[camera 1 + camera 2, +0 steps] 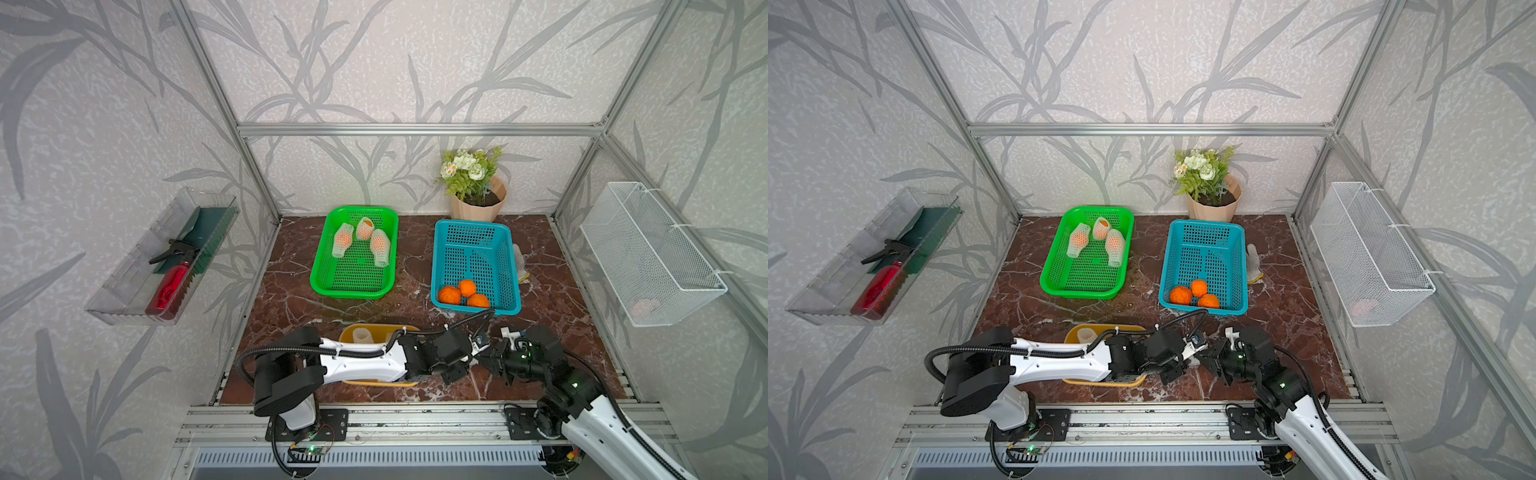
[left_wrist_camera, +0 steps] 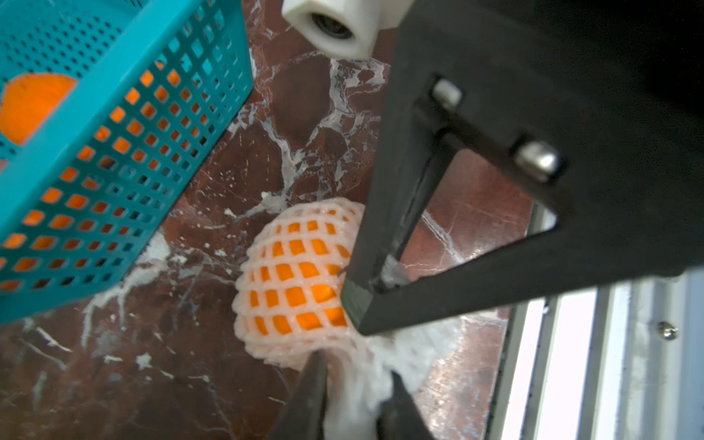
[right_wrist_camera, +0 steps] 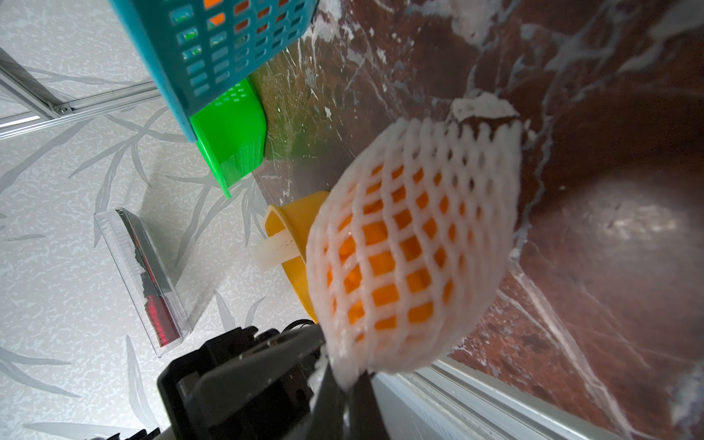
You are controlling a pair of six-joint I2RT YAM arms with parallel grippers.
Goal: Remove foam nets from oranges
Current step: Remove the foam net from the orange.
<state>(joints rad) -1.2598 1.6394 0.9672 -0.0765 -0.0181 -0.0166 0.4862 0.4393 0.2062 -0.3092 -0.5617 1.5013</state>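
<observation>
An off-white diamond-mesh foam net (image 3: 413,244) bulges around a bright orange (image 3: 383,295).

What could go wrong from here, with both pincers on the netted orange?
1. The left pincer and the right pincer grip only the ends of the foam net; pulling apart may tighten it around the orange rather than free it.
2. If the orange slips out, nothing holds it: it could drop onto the marble table and roll toward the front rail.
</observation>
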